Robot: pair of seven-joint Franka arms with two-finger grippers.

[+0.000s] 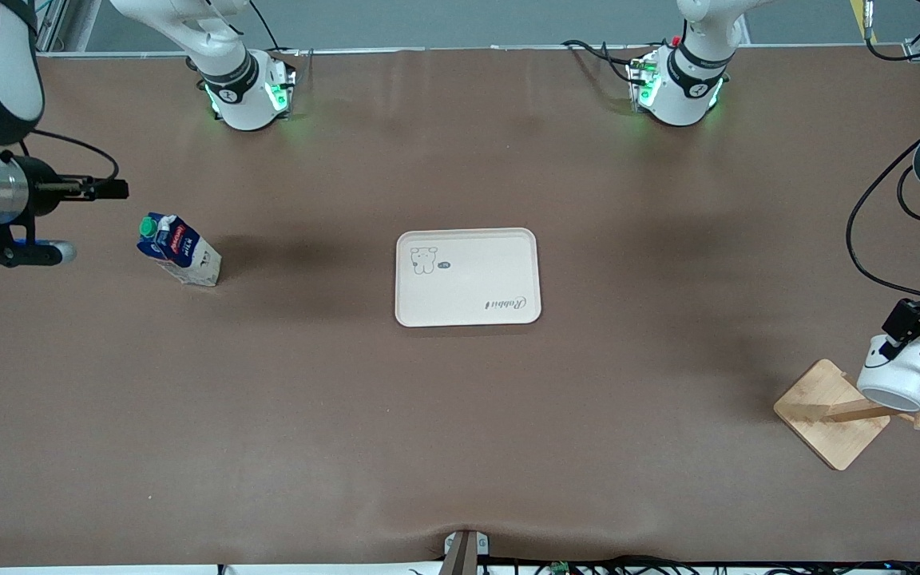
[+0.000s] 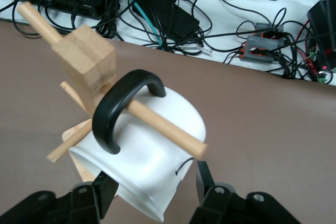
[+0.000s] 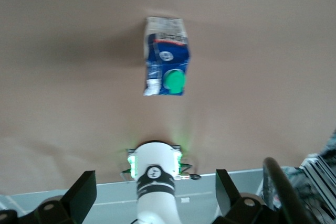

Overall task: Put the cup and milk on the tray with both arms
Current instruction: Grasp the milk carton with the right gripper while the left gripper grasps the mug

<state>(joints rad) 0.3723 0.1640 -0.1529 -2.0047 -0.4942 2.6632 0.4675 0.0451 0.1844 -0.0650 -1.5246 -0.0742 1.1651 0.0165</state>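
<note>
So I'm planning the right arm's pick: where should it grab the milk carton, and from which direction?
Grip the milk across its flat side walls, below the green cap, coming down from above. It stands upright in open table space, and the right gripper is open, up above it.

The flat cream rectangular tray (image 1: 468,277) with rounded corners carries cursive lettering reading "Rabbit" near one corner, upside down as seen from the front camera; beside its small bear drawing sits a dark speech bubble, its marks too small to read; the small dark blue gable-top milk carton (image 1: 179,250) bears a red label with white print, illegible.
</note>
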